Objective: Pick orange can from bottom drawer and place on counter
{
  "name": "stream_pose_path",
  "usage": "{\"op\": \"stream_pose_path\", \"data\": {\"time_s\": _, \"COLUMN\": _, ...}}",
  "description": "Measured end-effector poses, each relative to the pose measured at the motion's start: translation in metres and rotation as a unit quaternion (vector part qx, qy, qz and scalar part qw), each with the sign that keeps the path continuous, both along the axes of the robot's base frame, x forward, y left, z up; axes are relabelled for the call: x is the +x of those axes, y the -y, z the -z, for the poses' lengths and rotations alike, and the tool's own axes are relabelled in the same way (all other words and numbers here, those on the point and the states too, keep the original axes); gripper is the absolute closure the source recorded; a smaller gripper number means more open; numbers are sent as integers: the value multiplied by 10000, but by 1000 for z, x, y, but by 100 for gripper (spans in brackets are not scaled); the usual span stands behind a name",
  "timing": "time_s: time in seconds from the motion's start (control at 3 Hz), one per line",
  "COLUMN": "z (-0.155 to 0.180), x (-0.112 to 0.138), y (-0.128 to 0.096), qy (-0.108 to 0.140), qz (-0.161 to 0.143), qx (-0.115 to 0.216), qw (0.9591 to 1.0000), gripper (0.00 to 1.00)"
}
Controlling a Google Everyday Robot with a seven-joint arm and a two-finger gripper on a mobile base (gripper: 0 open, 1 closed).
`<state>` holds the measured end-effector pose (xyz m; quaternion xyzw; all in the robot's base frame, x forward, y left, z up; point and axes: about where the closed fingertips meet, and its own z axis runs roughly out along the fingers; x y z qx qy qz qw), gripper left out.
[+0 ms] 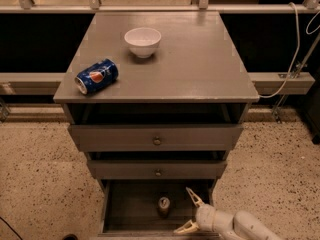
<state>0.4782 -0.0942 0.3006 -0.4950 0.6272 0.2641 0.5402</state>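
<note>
The orange can point(164, 205) stands upright in the open bottom drawer point(120, 209), near its middle, with its silver top facing up. My gripper point(188, 212) is open, at the drawer's right front, just right of the can and apart from it. One pale finger point(193, 196) points up and back, the other point(183, 228) lies low at the drawer's front edge. The counter point(200, 64) is the grey cabinet top above.
A blue Pepsi can point(96, 76) lies on its side at the counter's left front. A white bowl point(143, 41) stands near the counter's back middle. Two shallower drawers with knobs point(157, 141) sit above the open drawer. A white cable point(295, 59) hangs at right.
</note>
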Motion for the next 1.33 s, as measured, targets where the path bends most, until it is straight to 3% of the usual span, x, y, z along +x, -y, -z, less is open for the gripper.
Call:
{"op": "stream_pose_path", "data": {"time_s": 0.33, "z": 27, "x": 15, "y": -14, "qy": -64, "qz": 61, "qx": -104, "qw": 9999, "gripper": 0}}
{"op": "stream_pose_path", "data": {"time_s": 1.0, "z": 71, "x": 34, "y": -49, "qy": -349, "qz": -142, "qx": -409, "qw": 9985, "gripper": 0}}
{"op": "stream_pose_path", "data": {"time_s": 1.33, "z": 86, "x": 40, "y": -57, "qy": -532, "qz": -72, "qx": -391, "qw": 9978, "gripper": 0}}
